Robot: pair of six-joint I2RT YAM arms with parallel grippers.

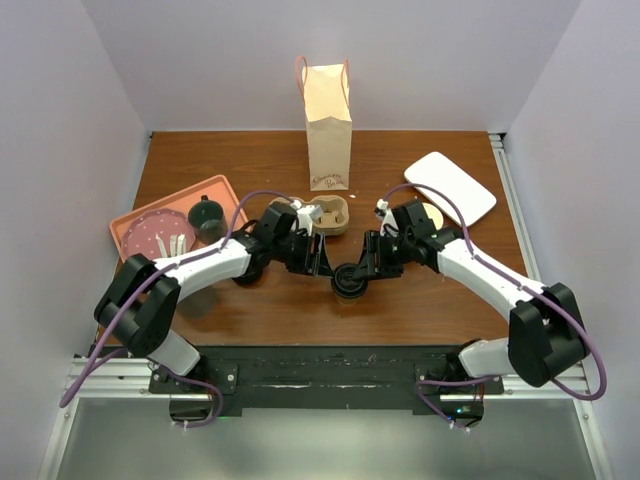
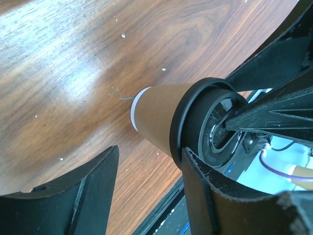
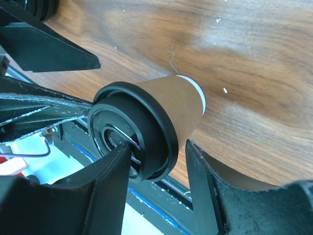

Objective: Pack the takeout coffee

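The takeout coffee (image 1: 350, 281), a tan paper cup with a black sip lid, stands on the wooden table between both arms. In the left wrist view the cup (image 2: 159, 115) lies beyond my left gripper (image 2: 149, 191). That gripper is open; its right finger (image 2: 203, 196) rests against the lid rim and its left finger is well clear. In the right wrist view my right gripper (image 3: 157, 181) is open and straddles the lid (image 3: 132, 132): one finger crosses the lid top, the other sits just beside the cup wall. In the top view the left gripper (image 1: 322, 262) and right gripper (image 1: 368, 262) flank the cup.
A paper bag (image 1: 328, 125) stands upright at the back centre. A cardboard cup carrier (image 1: 330, 215) lies just behind the grippers. A pink tray (image 1: 150, 215) with a plate and a green mug (image 1: 207, 218) is at the left. A white tray (image 1: 452, 185) lies at the back right.
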